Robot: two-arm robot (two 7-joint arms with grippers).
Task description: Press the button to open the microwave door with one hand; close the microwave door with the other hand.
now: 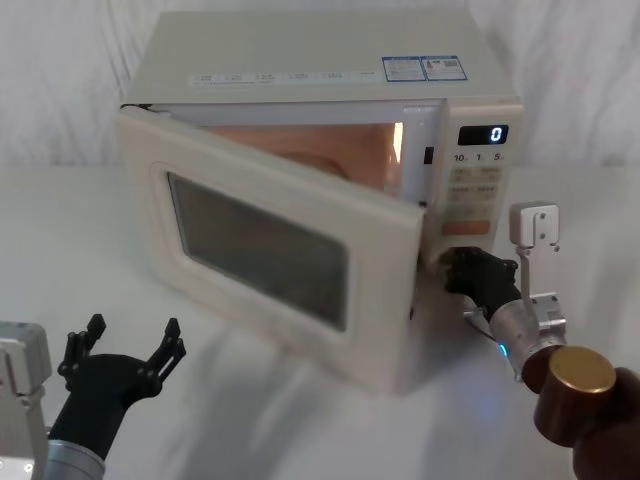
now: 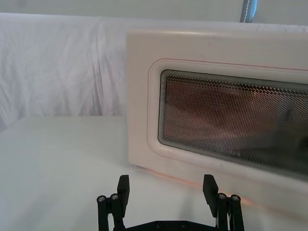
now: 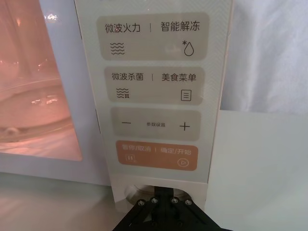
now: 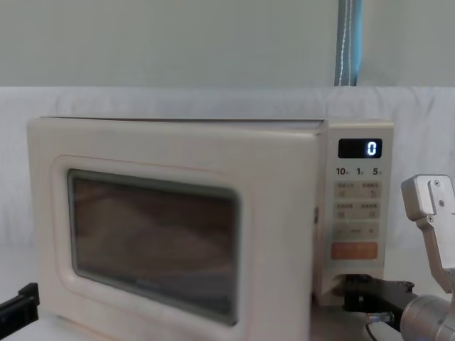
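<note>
A: What's over on the left?
B: The left gripper (image 1: 128, 345) hovers low over the white table (image 1: 60, 250), fingers spread apart, holding nothing, facing the microwave door (image 1: 270, 250).
A: And the door?
B: It's swung partly open, its free edge out toward the front; the lit orange cavity (image 1: 320, 150) shows behind it.
A: Further right?
B: The microwave (image 1: 320, 70) has its display (image 1: 483, 134) reading 0. The right gripper (image 1: 462, 272) sits at the bottom of the keypad, against the button (image 3: 139, 192) under the orange key (image 3: 156, 157). Its fingers are together.
</note>
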